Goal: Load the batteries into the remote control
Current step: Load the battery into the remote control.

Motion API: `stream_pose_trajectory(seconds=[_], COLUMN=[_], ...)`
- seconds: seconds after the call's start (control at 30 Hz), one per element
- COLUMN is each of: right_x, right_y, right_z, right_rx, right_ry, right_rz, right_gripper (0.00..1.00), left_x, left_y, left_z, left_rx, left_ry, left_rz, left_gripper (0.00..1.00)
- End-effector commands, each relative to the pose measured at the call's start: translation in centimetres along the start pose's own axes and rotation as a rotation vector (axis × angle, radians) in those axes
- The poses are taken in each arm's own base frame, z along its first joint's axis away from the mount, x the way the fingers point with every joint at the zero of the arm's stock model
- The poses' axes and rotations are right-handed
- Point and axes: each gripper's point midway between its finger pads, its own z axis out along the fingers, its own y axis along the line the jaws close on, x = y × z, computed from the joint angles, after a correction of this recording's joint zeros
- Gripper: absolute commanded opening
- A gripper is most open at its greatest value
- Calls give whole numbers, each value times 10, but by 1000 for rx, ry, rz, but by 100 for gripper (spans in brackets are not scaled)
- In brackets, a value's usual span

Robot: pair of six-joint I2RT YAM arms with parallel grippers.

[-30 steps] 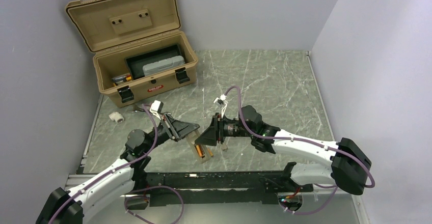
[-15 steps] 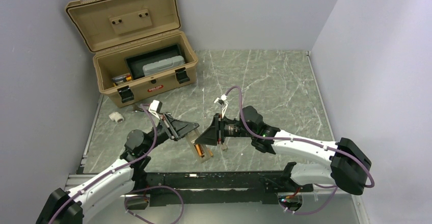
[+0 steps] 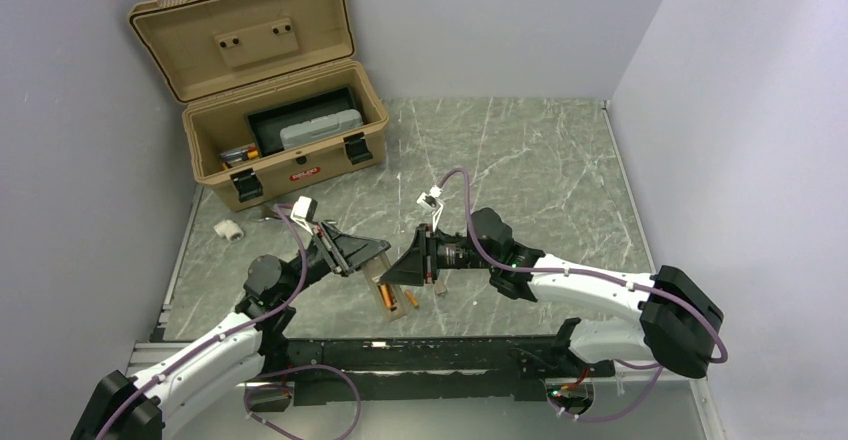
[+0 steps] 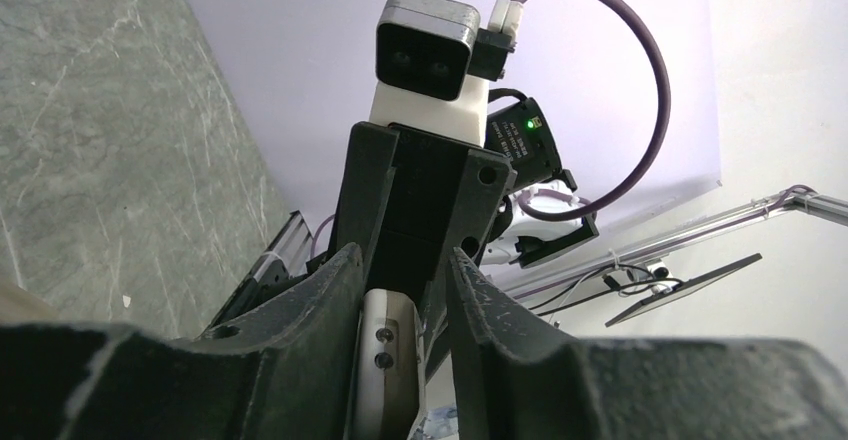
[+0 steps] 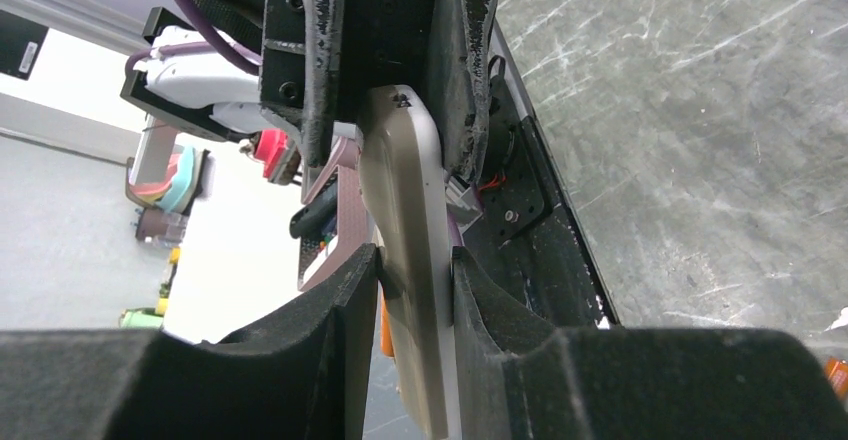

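Remote control (image 5: pixel 408 250) in right fingers (image 5: pixel 335 305), long axis toward left fingers (image 4: pixel 318 305).

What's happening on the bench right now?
Both arms meet near the front edge of the table, with the remote control between them. The right hand is closed on its middle. The left hand has its fingers on either side of one end, but whether it is gripping is unclear. One battery lies loose on the table beside them, so loading doesn't look finished.
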Motion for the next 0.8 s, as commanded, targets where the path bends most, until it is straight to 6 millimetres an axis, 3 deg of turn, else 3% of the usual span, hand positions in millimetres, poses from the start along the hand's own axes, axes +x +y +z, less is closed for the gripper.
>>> stream_pose_trajectory(seconds=[0.0,0.77], right_x=[-9,-19], right_y=[18,23], right_z=[2,1], right_rx=[-77,-71], right_ry=[-22,-62], right_rz=[-10,-21], right_gripper=[0,0], left_x=[-3,11], left_y=[-17,-1], left_z=[0,-8], left_rx=[69,6], left_ry=[-9,49], left_rz=[29,56], left_gripper=[41,40])
